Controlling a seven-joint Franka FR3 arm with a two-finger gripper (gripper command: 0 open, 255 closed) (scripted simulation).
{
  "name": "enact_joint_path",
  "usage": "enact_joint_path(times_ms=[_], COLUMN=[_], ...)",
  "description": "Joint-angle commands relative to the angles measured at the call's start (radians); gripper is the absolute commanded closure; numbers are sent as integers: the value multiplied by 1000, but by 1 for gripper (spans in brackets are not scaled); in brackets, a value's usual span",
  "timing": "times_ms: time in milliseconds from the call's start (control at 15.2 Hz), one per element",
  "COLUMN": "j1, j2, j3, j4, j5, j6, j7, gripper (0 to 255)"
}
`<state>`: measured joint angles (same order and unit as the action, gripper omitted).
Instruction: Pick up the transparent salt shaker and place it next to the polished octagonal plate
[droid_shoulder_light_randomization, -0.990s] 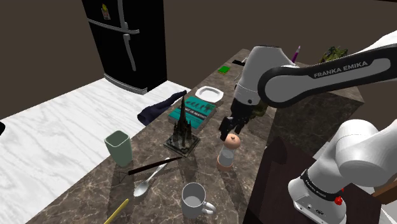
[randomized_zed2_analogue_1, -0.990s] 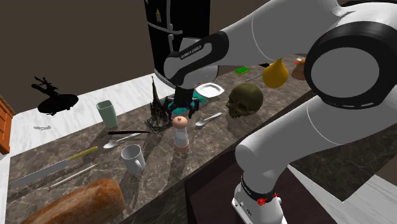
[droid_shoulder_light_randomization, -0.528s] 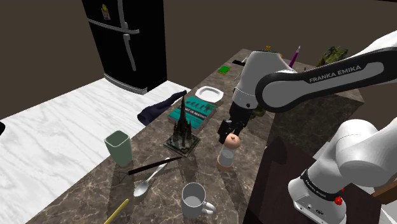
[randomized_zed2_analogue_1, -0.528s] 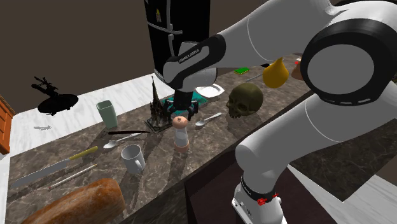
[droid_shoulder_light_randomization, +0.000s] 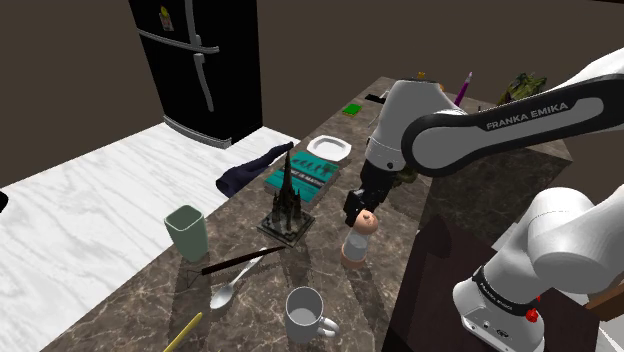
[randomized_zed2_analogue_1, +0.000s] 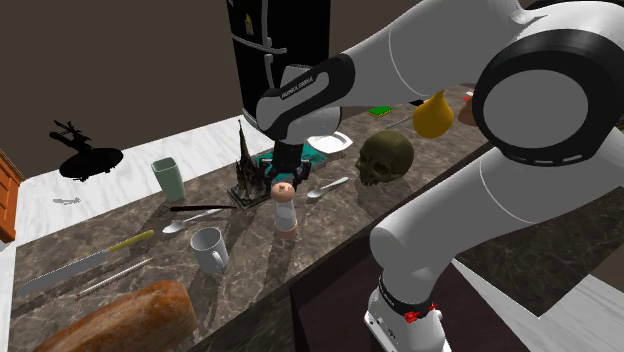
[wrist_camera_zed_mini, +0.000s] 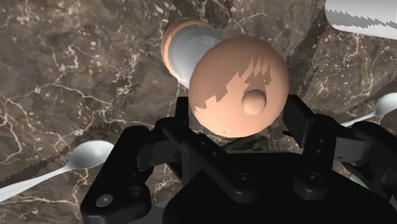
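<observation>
Dark marbled surface (droid_shoulder_light_randomization: 130, 290) carries the items. Salt shaker (droid_shoulder_light_randomization: 357, 243) (randomized_zed2_analogue_1: 286, 212) (wrist_camera_zed_mini: 238, 83), pale body with a peach round top, stands upright on the surface near its edge, beside a dark tower model (droid_shoulder_light_randomization: 287, 200) and well apart from the white octagonal plate (droid_shoulder_light_randomization: 328, 148) (randomized_zed2_analogue_1: 330, 141). Claw (droid_shoulder_light_randomization: 362, 203) (randomized_zed2_analogue_1: 285, 178) (wrist_camera_zed_mini: 238, 116) is lowered over the shaker and still open around its round top, one finger off each side. A spoon (wrist_camera_zed_mini: 89, 156) lies just beside.
</observation>
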<state>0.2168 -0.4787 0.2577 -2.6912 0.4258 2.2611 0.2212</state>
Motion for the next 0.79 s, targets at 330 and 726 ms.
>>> enact_joint_path(times_ms=[330, 726], j1=[-3, -9], j2=[-18, -62], j3=[-3, -15], j4=[14, 65], j5=[-8, -29], j6=[-32, -126], j7=[8, 30], gripper=[255, 255])
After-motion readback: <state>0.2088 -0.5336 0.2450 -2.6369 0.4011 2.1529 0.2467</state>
